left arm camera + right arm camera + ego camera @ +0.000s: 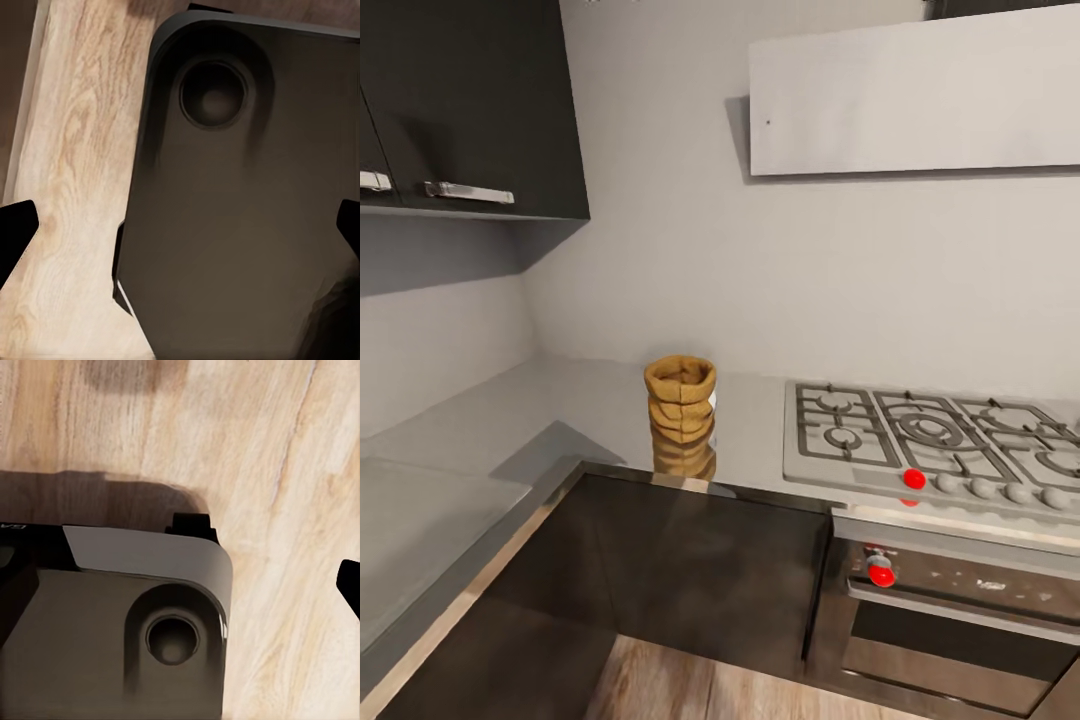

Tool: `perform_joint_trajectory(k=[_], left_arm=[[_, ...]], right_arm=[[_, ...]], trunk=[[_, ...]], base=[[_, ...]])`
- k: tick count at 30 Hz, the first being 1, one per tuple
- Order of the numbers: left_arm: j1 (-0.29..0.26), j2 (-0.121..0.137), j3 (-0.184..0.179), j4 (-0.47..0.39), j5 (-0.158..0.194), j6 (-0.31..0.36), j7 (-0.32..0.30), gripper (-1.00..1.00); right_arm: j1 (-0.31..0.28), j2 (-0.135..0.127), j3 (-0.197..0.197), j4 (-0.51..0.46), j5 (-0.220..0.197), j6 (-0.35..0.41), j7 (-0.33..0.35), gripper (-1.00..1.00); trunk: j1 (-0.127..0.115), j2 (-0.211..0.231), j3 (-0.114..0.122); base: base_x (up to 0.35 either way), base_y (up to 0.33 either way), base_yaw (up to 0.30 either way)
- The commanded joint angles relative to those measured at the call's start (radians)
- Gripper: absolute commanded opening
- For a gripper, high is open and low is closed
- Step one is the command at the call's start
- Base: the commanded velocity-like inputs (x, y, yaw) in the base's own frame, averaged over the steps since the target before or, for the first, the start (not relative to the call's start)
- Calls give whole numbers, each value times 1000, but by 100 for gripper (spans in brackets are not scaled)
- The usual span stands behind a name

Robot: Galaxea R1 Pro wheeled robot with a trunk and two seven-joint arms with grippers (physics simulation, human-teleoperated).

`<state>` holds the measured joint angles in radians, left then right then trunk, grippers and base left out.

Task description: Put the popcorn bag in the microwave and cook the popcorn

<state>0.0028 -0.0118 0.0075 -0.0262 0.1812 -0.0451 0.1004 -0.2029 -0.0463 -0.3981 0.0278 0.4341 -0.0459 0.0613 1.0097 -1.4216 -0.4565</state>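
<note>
The popcorn bag (680, 400), a crumpled golden-brown sack with a rolled rim, stands upright on the shiny grey countertop (590, 410) near the back wall, just left of the gas hob. Its top is open, and I cannot make out any popcorn inside. The microwave is out of view. My left gripper (180, 232) hangs open over the robot's dark base (240, 225) and the wood floor, holding nothing. My right gripper (180, 592) is likewise open above the base (112, 622) and the floor, with its dark fingertips (349, 583) at the picture's edges.
A steel gas hob (930, 440) with one red knob and the others grey lies right of the bag, above a dark built-in oven (960, 610). A white flat hood (910, 95) hangs over it. Dark wall cabinets (470, 100) are at the upper left. The countertop turns a corner along the left wall.
</note>
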Motion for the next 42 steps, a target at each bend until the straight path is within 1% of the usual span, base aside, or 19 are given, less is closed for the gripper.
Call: perform_joint_trajectory(k=[1,6,24,32,36,42], left_arm=[[0,0,0,-1,5,-2,6,100],[0,0,0,-1,4,-4,6,100],[0,2,-1,-1,4,-3,4,100],[0,1,-1,-1,4,-2,4,100],[0,1,-1,-1,4,-2,5,100],[0,1,-1,-1,4,-2,5,100]], right_arm=[[-1,-2,-8,3,8,-5,2,100],[-1,-5,-8,3,7,-6,2,100],[-1,0,-7,3,8,-7,2,100],[-1,4,-8,3,41,0,12,100],[-1,5,-9,3,45,2,13,100],[-1,1,-9,3,47,-1,2,100]], trunk=[[-4,7,2],[-23,42,18],[-92,168,74],[-123,224,100],[-138,252,112],[-138,252,105]], base=[[0,0,0],[0,0,0],[0,0,0],[0,0,0],[0,0,0],[0,0,0]])
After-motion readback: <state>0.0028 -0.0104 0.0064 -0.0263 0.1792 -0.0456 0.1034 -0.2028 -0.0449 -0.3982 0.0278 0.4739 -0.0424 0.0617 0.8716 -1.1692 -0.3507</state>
